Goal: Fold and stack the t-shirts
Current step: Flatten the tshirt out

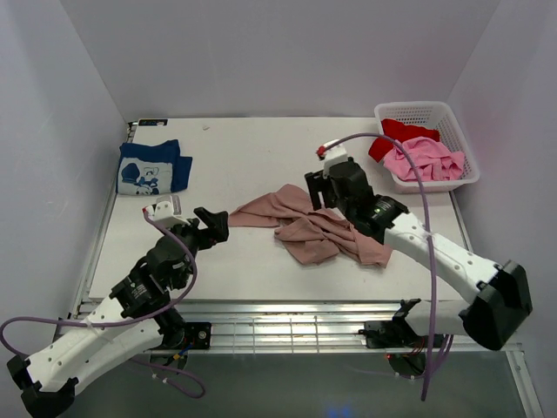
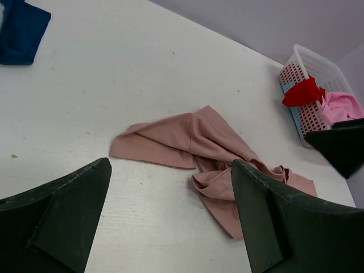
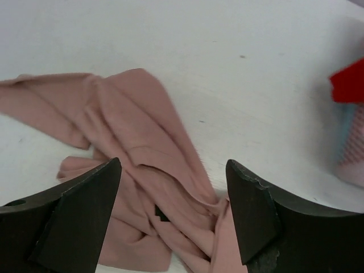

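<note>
The dusty pink-tan t-shirt (image 1: 309,225) lies crumpled in the middle of the table; it also shows in the left wrist view (image 2: 193,145) and the right wrist view (image 3: 142,170). A folded navy t-shirt (image 1: 152,167) with a white print lies at the far left. A red t-shirt (image 1: 393,135) and a bright pink t-shirt (image 1: 426,158) fill the white basket (image 1: 448,117). My left gripper (image 1: 215,225) is open and empty, just left of the pink-tan shirt. My right gripper (image 1: 324,190) is open and empty, above the shirt's far edge.
The basket stands at the far right corner, also seen in the left wrist view (image 2: 307,85). White walls close in the table on three sides. A metal rail runs along the near edge (image 1: 287,318).
</note>
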Available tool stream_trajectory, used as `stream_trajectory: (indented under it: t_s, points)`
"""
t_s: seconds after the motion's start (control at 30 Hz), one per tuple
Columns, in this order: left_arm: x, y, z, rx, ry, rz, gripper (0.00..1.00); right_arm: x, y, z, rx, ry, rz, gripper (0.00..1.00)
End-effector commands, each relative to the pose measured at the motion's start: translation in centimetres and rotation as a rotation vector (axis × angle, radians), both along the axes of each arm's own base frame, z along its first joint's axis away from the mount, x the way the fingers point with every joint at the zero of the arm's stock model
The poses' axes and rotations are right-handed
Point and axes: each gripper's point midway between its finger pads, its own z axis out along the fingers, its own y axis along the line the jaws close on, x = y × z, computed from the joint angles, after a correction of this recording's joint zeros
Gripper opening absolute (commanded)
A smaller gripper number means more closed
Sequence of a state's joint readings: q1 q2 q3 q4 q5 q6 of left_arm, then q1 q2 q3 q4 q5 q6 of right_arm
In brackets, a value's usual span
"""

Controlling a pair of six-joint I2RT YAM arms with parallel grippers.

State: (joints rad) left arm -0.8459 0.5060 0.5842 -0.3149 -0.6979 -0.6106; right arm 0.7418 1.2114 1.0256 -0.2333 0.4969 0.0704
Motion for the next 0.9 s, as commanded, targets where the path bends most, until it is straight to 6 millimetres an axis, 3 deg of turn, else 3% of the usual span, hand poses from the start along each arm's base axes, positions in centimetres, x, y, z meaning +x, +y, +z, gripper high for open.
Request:
stream_trajectory:
  t_s: [0.0,0.03,0.07,0.1,0.13,0.17,0.37,0.4,0.47,0.5,0.57,0.6,0.7,0.87]
  points:
    - [0.0,0.4,0.9,-0.035,-0.021,0.019,0.96,0.5,9.3,0.4,0.093,-0.006,0.415,0.8]
    - [0.0,0.5,0.9,-0.033,-0.023,0.022,0.96,1.1,11.2,-1.7,0.083,0.036,0.468,0.8]
    - [0.0,0.7,0.8,-0.029,-0.023,0.031,0.96,1.6,12.1,-2.4,0.077,0.057,0.489,0.79]
    - [0.0,0.7,0.8,-0.028,-0.022,0.032,0.96,2.3,12.9,-2.9,0.07,0.071,0.496,0.79]
    - [0.0,0.8,0.7,-0.025,-0.02,0.035,0.96,2.9,14.5,-2.1,0.09,0.074,0.537,0.78]
    - [0.0,0.7,0.6,-0.025,-0.02,0.034,0.96,3.7,15.5,-4.9,0.064,0.136,0.542,0.77]
    - [0.2,0.0,1.1,-0.017,-0.067,-0.007,0.96,5.6,21.5,-6.5,0.088,0.173,0.666,0.76]
    - [0.3,-0.1,1.0,-0.015,-0.07,-0.007,0.96,5.4,22.6,-8.1,0.075,0.199,0.703,0.76]
    - [0.5,-0.2,0.6,0.005,-0.058,-0.005,0.97,6.0,24.1,-7.4,0.072,0.187,0.74,0.76]
    - [0.6,-0.3,0.5,0.011,-0.054,-0.007,0.97,5.8,25.0,-9.2,0.049,0.215,0.768,0.76]
    - [0.7,-0.4,0.2,0.017,-0.046,-0.005,0.97,6.1,26.1,-9.0,0.036,0.215,0.789,0.76]
    - [0.7,-0.5,0.1,0.023,-0.042,-0.009,0.97,5.9,26.5,-10.4,0.023,0.238,0.807,0.76]
    - [0.8,-0.5,0.0,0.027,-0.04,-0.007,0.97,5.3,27.1,-11.5,0.028,0.272,0.851,0.76]
    - [0.8,-0.3,-0.2,0.038,-0.035,0.001,0.97,3.9,26.8,-14.0,0.004,0.324,0.878,0.76]
